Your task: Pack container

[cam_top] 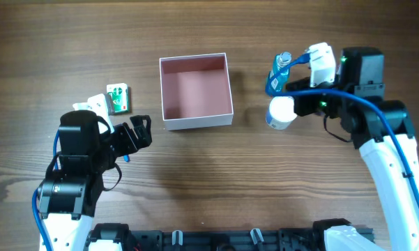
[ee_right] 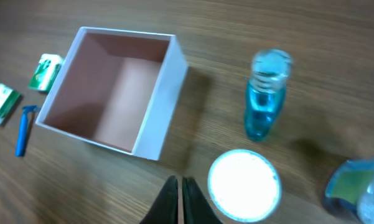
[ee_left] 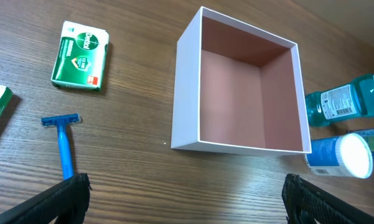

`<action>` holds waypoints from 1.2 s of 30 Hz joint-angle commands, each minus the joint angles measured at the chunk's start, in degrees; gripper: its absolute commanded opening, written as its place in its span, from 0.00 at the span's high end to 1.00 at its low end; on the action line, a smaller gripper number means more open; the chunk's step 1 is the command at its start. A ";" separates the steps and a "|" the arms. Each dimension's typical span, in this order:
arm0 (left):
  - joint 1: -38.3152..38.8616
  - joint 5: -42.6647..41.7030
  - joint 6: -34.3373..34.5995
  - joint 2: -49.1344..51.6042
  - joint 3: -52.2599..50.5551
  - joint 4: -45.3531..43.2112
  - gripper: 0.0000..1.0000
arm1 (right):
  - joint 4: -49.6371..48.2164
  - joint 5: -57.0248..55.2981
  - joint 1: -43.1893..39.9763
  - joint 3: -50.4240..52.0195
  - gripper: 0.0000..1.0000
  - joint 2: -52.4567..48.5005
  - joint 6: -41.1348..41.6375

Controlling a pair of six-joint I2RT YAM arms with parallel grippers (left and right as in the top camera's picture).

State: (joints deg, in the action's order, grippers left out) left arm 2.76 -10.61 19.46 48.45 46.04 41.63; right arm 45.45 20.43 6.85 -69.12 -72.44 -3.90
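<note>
Right fingers are pinched tight together, nothing between them, their tips just beside the white-capped bottle. Ahead and off to their left sits the container, open top up, well clear of the right gripper. A blue bottle sits near the container's right side. Over to the left gripper: fingers spread wide, holding nothing, above the wooden table. The container lies straight ahead of that gap, a touch right of centre, apart from both tips. A blue razor lies flat near the left-hand finger, and a green box lies beyond it.
</note>
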 commanded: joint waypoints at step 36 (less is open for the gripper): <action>0.35 -3.41 0.72 0.00 1.20 -0.22 0.00 | -23.02 -32.22 24.46 -7.80 0.96 -36.52 13.38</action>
State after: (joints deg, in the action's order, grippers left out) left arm 2.76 -11.14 19.49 48.45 46.04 41.60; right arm 22.28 -6.90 31.77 -76.49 -108.01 6.48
